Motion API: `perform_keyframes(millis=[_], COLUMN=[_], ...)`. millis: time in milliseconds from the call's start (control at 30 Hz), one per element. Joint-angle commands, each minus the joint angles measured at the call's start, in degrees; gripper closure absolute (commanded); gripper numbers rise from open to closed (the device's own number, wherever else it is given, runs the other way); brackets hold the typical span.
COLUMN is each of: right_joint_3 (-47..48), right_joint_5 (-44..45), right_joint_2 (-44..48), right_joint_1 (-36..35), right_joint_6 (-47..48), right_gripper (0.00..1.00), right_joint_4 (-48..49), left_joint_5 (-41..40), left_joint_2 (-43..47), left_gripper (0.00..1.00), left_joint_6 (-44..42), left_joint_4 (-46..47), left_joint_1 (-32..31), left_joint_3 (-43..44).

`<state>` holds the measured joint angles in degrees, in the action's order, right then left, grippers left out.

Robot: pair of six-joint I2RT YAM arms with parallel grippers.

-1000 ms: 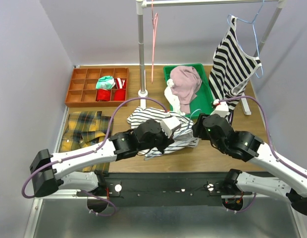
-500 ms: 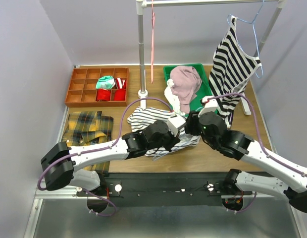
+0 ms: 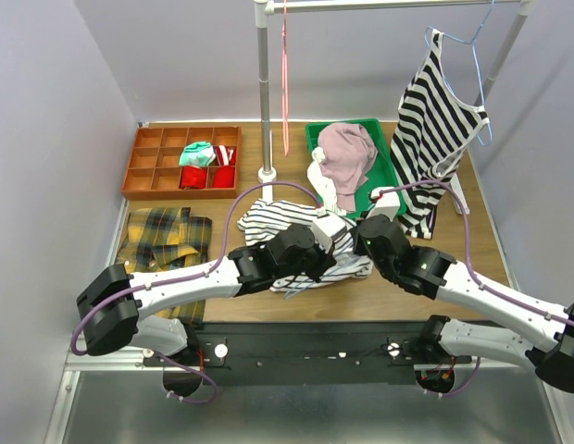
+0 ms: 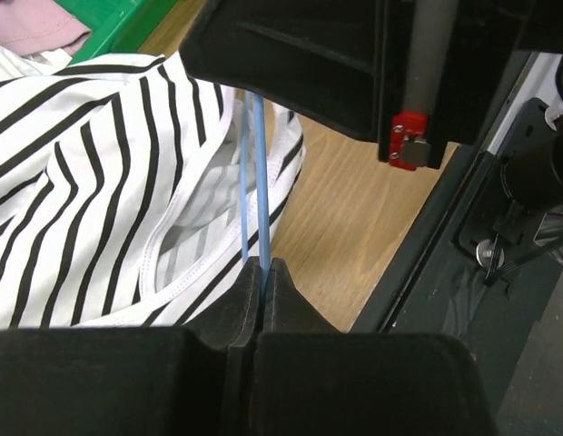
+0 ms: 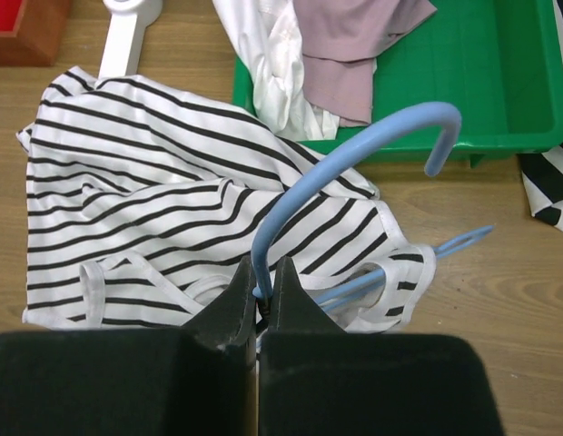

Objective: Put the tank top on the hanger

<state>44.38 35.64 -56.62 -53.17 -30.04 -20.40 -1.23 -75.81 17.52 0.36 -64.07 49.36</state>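
the top external view looks down from above and behind the arm bases toward the far wall, wide enough to hold the whole wooden desk [image 3: 366, 301]. the left wrist view sits very close behind the left claw [image 4: 261, 269], looking down along its fingers at a slant. the right wrist view rides behind the right claw [image 5: 261, 277], facing almost straight down from a little farther off. all three share the soft white thin-striped tank top [image 3: 268, 217]; both wrist views share the thin light-blue wire hanger [image 5: 418, 111].

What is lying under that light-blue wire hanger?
A soft white tank top with thin dark stripes lies crumpled under the light-blue wire hanger, on the wooden table. Part of the hanger's lower wire is covered by the fabric.
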Motion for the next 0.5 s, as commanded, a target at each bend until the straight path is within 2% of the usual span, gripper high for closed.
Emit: perform_keyframes(millis=[0,67,167,333,467], right_joint_3=[-0.61,-1.05,-1.92,-2.37,-1.76], right_joint_5=[3.82,5.49,7.07,10.50,10.94], right_joint_2=[-1.56,-2.09,-2.62,-4.72,-7.01], right_joint_1=[-0.27,-0.27,-0.36,-0.36,-0.36], right_joint_6=[-1.60,-2.21,-3.09,-6.68,-10.73], right_gripper=[0.99,0.99,0.99,0.99,0.99], right_joint_4=[2.04,2.30,2.82,2.21,1.51], left_joint_5=[-0.69,-2.18,-4.47,-11.24,-20.10], left_joint_2=[-0.39,0.05,1.36,6.37,11.64], left_gripper=[0.71,0.51,0.33,0.29,0.37], left_joint_6=[1.73,2.87,4.19,7.52,13.58], left_joint_4=[2.37,2.02,0.35,-3.78,-12.10], left_joint_1=[0.35,0.44,0.44,0.79,0.88], left_joint_3=[2.67,2.58,2.49,1.44,-0.32])
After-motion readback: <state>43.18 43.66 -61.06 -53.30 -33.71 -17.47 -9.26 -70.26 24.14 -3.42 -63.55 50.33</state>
